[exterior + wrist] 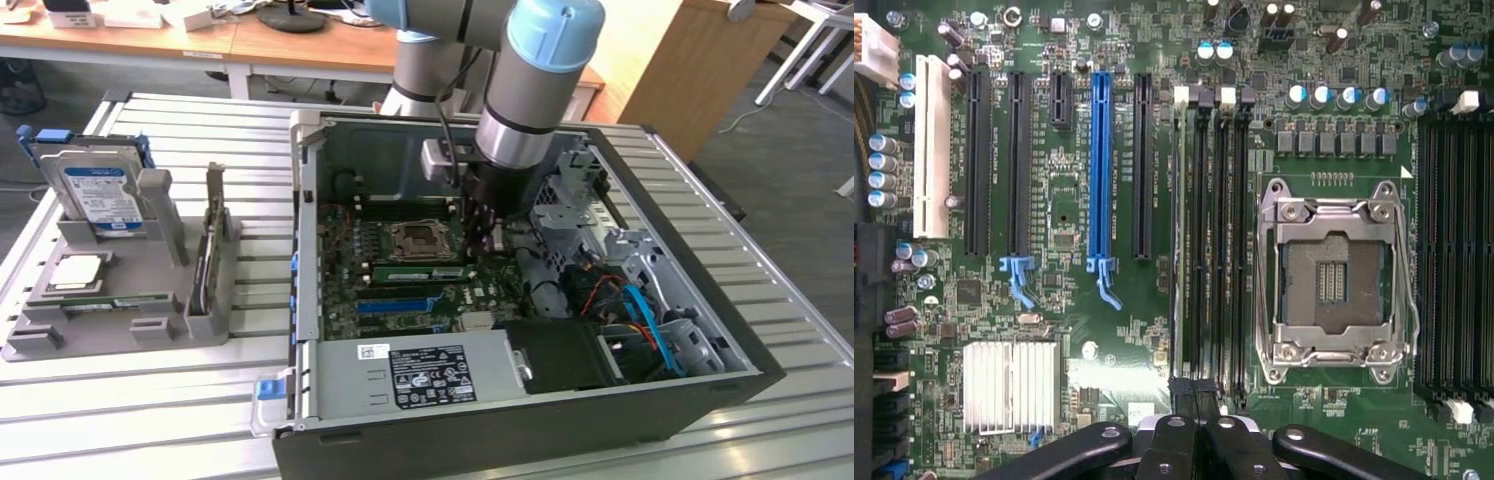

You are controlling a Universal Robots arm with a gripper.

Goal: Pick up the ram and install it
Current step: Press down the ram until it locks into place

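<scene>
Green ram (pixel 418 272) lies seated in motherboard (pixel 1104 350) slot; my gripper (pixel 1194 405) fully closed, empty, above board. Install appears done.

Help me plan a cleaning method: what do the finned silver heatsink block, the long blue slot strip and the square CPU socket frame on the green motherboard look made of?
The finned silver heatsink block: likely bare aluminium, matte, with pale, evenly cut fins. The long blue slot strip: moulded plastic with uniform colour and a soft sheen. The square CPU socket frame: seemingly stamped steel, shiny, with bright reflections along its edges.
</scene>
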